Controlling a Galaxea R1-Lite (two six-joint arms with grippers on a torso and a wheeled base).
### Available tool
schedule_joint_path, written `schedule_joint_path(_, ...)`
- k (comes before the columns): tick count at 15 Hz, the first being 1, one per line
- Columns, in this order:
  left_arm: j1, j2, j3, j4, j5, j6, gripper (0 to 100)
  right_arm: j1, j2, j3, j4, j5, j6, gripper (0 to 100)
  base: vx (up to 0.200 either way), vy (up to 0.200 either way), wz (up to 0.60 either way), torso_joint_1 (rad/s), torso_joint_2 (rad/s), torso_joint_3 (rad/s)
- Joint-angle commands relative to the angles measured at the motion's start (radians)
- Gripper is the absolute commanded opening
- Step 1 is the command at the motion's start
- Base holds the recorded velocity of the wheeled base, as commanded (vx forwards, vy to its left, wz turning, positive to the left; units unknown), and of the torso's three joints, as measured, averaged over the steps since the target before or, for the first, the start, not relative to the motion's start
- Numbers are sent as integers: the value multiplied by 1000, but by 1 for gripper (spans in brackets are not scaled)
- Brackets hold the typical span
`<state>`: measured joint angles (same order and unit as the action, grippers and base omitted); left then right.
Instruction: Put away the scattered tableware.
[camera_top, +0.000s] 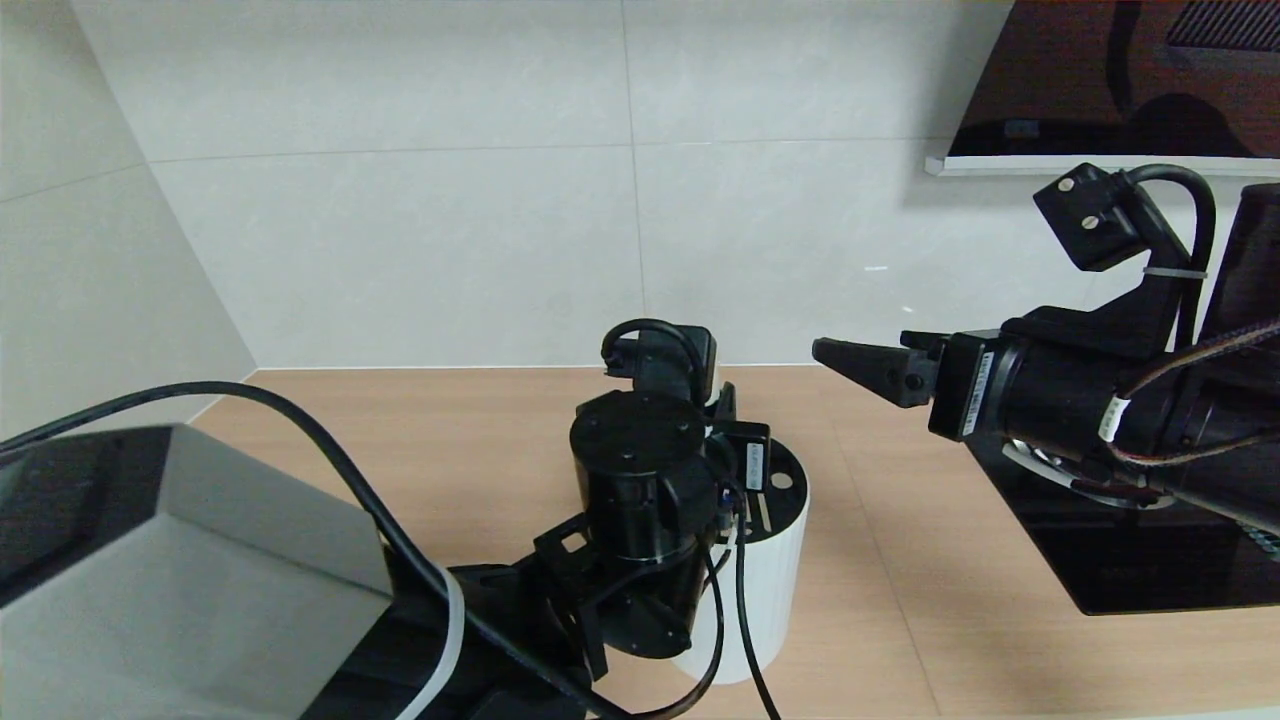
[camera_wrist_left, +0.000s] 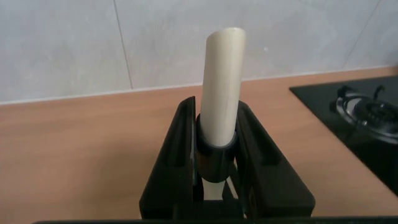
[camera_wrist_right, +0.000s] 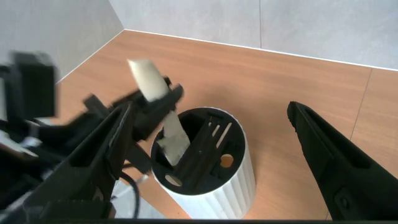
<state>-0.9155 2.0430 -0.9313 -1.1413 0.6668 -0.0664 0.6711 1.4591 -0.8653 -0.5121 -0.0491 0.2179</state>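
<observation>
Overhead head, close wrists, shared countertop (camera_top: 480, 450)

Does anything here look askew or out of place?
Only the utensil: held by the left gripper, it leans aslant into the white holder, lower end already inside. Nothing looks spilled or damaged.

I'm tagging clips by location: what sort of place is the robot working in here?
Most likely a home kitchen: a black gas hob set into a wooden counter, a tiled wall behind, and a white utensil holder standing on the counter.
</observation>
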Motion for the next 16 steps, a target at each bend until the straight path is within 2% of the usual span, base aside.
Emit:
schedule_joint_path(1, 1, 17, 0, 0, 0, -3, 0, 1, -2, -1, 0, 0, 0, 100, 0, 0, 0, 0, 0, 0)
schedule_joint_path(6, 1, 17, 8, 0, 0, -3, 0, -1, -2, -1, 0, 0, 0, 100, 0, 0, 0, 0, 0, 0)
schedule_joint_path(7, 1, 17, 8, -2, 0, -3, 100, -1, 0, -1, 0, 0, 0, 100, 0, 0, 0, 0, 0, 0)
schedule_joint_path(16, 1, 8, 17, -3, -1, -3, 100, -1, -2, -1, 0, 0, 0, 100, 0, 0, 0, 0, 0, 0)
